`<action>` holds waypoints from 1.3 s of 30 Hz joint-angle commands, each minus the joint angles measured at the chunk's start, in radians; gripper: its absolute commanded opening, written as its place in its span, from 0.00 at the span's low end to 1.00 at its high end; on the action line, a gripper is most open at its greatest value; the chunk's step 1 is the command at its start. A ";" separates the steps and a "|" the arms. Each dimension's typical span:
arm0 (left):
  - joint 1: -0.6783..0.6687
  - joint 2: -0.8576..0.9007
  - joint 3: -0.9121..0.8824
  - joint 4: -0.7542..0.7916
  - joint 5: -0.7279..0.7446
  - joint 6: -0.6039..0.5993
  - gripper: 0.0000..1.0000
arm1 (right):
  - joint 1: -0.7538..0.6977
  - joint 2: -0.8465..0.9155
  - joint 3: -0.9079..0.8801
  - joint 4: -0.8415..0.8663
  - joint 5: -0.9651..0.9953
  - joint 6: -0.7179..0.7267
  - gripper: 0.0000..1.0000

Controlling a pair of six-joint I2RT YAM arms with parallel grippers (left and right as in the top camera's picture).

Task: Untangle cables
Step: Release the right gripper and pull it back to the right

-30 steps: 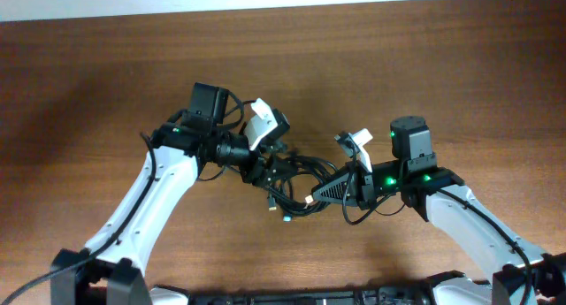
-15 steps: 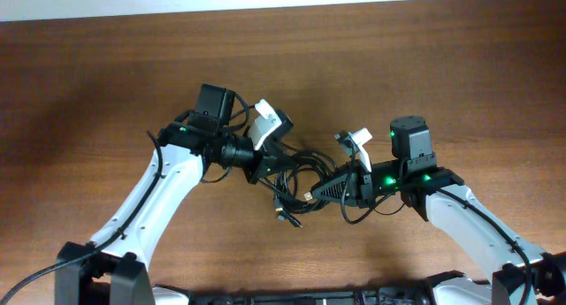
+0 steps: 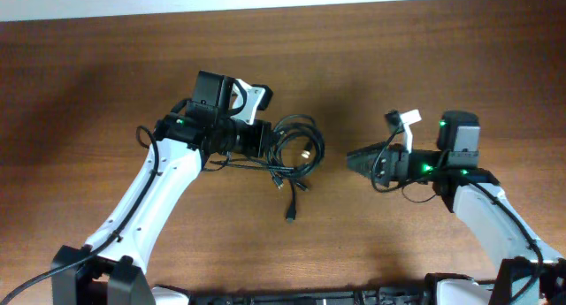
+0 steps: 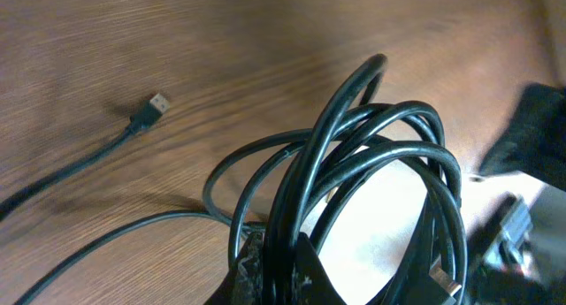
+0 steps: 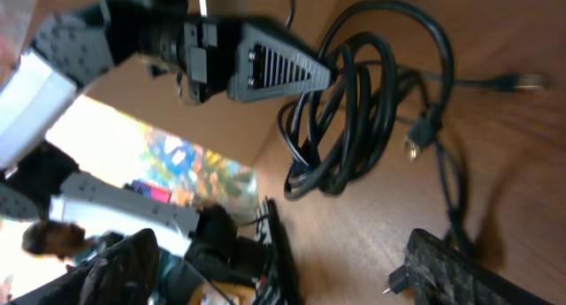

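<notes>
**Overhead view.** The left gripper (image 3: 263,142) is clamped on the cables (image 3: 296,146), a bunched black coil near the middle of the wooden table (image 3: 398,66). Strands trail from the coil toward the near edge, one ending in a plug end (image 3: 289,218) on the wood. The right gripper (image 3: 352,160) points at the coil from the right, well apart from it; its jaw gap is hard to read here.

**Left wrist view.** Loops of the coil fill the frame, pinched at the bottom edge, which cuts the grip off. A loose strand (image 4: 80,168) lies on the table. Dark shapes at right are too blurred to identify.

**Right wrist view.** This gripper's fingers (image 5: 455,265) stand wide apart with nothing between them. Both are cut off below, and the left one is blurred. Beyond them the left gripper's ribbed finger holds the coil.
</notes>
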 commanded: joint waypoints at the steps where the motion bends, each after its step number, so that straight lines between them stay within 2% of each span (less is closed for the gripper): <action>1: 0.001 -0.022 0.024 0.016 -0.132 -0.312 0.00 | -0.047 -0.004 0.010 -0.002 -0.002 0.118 0.86; 2: 0.001 -0.022 0.024 0.029 -0.134 -0.378 0.00 | -0.045 -0.004 0.010 -0.002 -0.007 0.143 0.86; 7: 0.001 -0.023 0.024 0.036 -0.135 -0.485 0.00 | -0.045 -0.006 0.010 -0.062 -0.095 0.164 0.86; 12: -0.010 -0.023 0.024 0.036 -0.135 -0.502 0.00 | -0.045 -0.057 0.010 -0.278 -0.095 0.084 0.86; 14: -0.022 -0.023 0.024 0.036 -0.169 -0.502 0.00 | -0.045 -0.190 0.010 -0.410 -0.095 0.017 0.86; 17: -0.027 -0.023 0.024 0.036 -0.180 -0.502 0.00 | -0.045 -0.440 0.010 -0.436 -0.091 0.018 0.86; 21: -0.040 -0.023 0.024 0.040 -0.198 -0.502 0.00 | -0.045 -0.688 0.010 -0.436 0.138 0.064 0.87; 22: -0.048 -0.023 0.024 0.044 -0.198 -0.502 0.00 | -0.045 -0.707 0.010 -0.436 0.180 0.089 0.90; 24: -0.070 -0.023 0.024 0.056 -0.214 -0.502 0.00 | -0.045 -0.716 0.010 -0.436 0.235 0.117 0.99; 29: -0.125 -0.023 0.024 0.058 -0.353 -0.502 0.00 | -0.045 -0.645 0.010 -0.433 0.240 0.117 0.99; 32: -0.132 -0.023 0.024 0.058 -0.452 -0.502 0.00 | -0.045 -0.537 0.010 -0.433 0.238 0.117 0.99; 39: -0.132 -0.023 0.024 0.035 -0.485 -0.502 0.00 | -0.045 -0.393 0.010 -0.432 0.236 0.192 0.99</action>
